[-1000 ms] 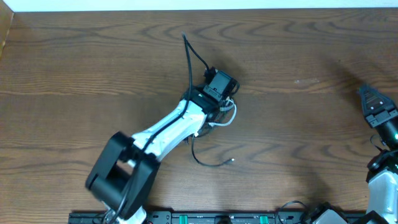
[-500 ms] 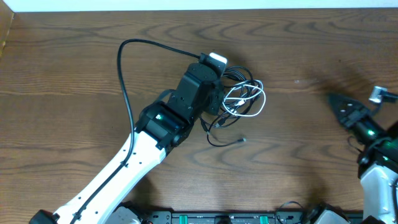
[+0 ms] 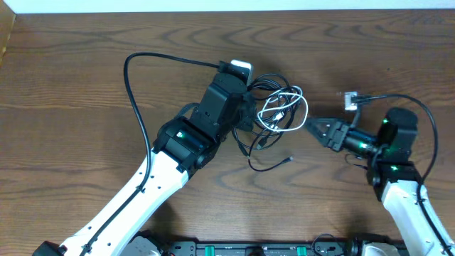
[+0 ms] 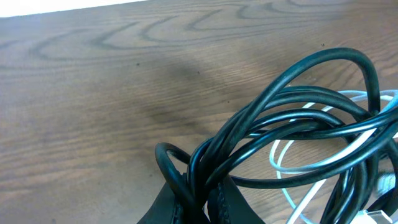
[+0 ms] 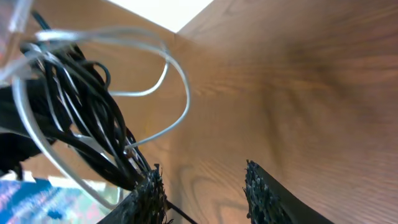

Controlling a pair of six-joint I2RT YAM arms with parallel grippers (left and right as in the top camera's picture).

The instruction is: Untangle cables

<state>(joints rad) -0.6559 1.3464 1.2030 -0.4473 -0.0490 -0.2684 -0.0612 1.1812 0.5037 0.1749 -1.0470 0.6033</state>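
There it was: your left gripper (image 4: 200,200) was pinched tight on the black cable (image 4: 292,93), with several of its loops bunched together right between the fingers. From the left wrist view, those loops fanned up and to the right from the pinch, and the white cable (image 4: 311,167) threaded through and under them. From overhead, the whole tangle (image 3: 281,108) sat a little above the middle of the worktop (image 3: 71,107), just beyond the end of your left arm (image 3: 178,142). White coils lay on the right side of the knot and black ones ringed them. One loose black end trailed out below the knot and hung in the air above the wood.

Over on the other side, your right gripper (image 5: 200,169) pointed straight at the tangle from the right, its tip just beside the outermost white loop. Its fingers stood apart with only bare wood showing between them, so you held nothing there. In the right wrist view the dark bundle ran down close to the left-hand finger (image 5: 149,193). Whether it touched, I couldn't tell. A single white strand arched wide above the gap.

Both arms were raised and close in, with the knot squarely between the two grippers.
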